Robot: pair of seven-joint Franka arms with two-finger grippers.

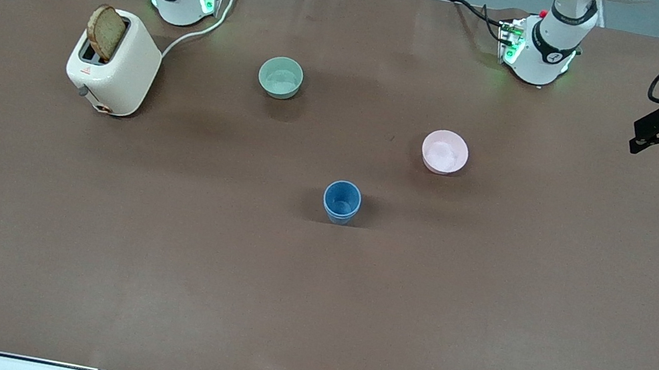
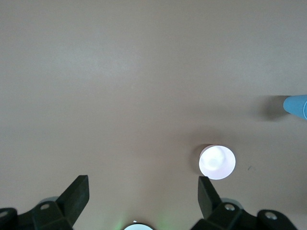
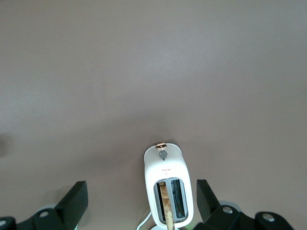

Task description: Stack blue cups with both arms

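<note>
One blue cup [image 1: 341, 201] shows; whether a second sits inside cannot be told. The left wrist view crops it at the edge.

Toaster [image 1: 113, 65], green bowl [image 1: 280, 77], pink bowl [image 1: 444, 152]

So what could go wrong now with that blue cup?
The small blue plastic cup stands alone mid-table; a low-swinging arm could tip it. The open right gripper hangs over the white toaster and might clip its brown toast slice. The open left gripper could bump the round pink bowl.
</note>
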